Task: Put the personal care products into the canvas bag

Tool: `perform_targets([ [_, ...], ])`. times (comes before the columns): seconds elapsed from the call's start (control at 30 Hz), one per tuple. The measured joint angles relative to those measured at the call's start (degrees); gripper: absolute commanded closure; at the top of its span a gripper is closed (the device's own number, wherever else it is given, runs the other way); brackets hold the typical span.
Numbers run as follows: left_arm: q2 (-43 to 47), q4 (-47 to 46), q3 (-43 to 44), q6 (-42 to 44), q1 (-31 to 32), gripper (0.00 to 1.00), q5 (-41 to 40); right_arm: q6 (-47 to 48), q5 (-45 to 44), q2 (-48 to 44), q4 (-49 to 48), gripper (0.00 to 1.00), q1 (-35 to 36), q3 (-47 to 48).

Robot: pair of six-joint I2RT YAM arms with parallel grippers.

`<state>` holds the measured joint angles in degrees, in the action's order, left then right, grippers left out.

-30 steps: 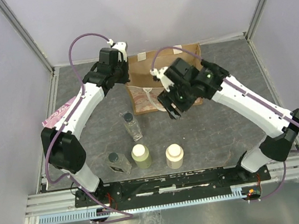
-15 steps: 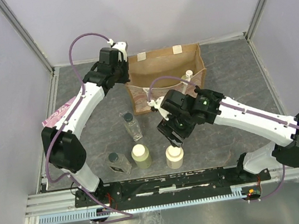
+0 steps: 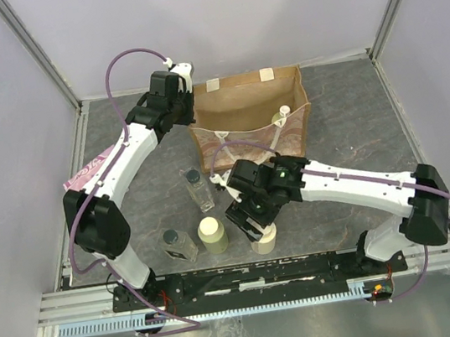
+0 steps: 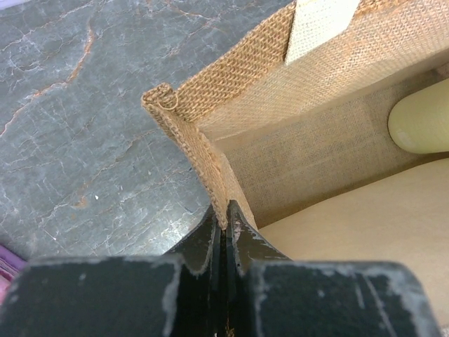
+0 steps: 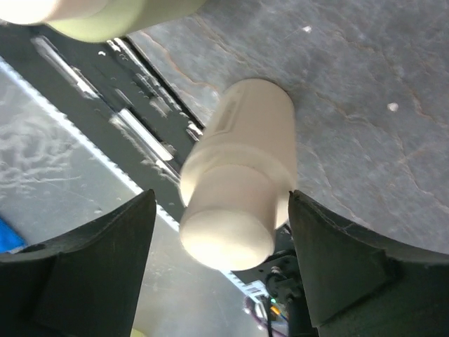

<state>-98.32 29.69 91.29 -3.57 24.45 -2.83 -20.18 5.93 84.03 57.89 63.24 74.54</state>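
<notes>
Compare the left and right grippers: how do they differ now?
The left gripper is shut, pinching the canvas bag at its rim; the right gripper is open, straddling a cream-topped bottle. The left sits far back, the right near the front edge. Both are black.

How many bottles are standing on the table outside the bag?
4. Tall clear bottle mid-table; short clear bottle near-left; pale yellow bottle beside it; cream-capped bottle inside the open right gripper, partly hidden overhead.

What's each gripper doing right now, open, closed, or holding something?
Left gripper: closed, pinching the rim of the canvas bag.
Right gripper: open, its fingers on either side of a cream-topped bottle.
</notes>
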Motion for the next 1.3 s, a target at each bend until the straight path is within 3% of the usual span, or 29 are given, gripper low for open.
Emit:
perform_targets([
  [0.5,0.2,-0.3,-0.5,0.2,0.0,0.97,0.0,-3.1,-2.0,2.4,-4.3,0.14,1.5,-7.0],
  [0.9,1.1,-0.3,-1.4,0.3,0.0,0.97,-0.2,-2.9,-5.4,7.0,-3.3,0.17,4.2,-6.0],
  [1.03,1.6,-0.3,-2.0,0.3,0.0,0.97,-0.4,-2.5,-6.9,8.8,-1.7,0.29,5.4,-4.0],
  [1.2,1.8,-0.6,-2.4,0.5,0.0,0.97,-0.6,-2.1,-7.9,9.6,-0.8,0.71,6.1,-3.1],
  [1.3,1.8,-0.7,-2.4,0.5,0.0,0.97,-0.5,-2.1,-8.2,9.6,-0.6,0.79,6.2,-3.1],
])
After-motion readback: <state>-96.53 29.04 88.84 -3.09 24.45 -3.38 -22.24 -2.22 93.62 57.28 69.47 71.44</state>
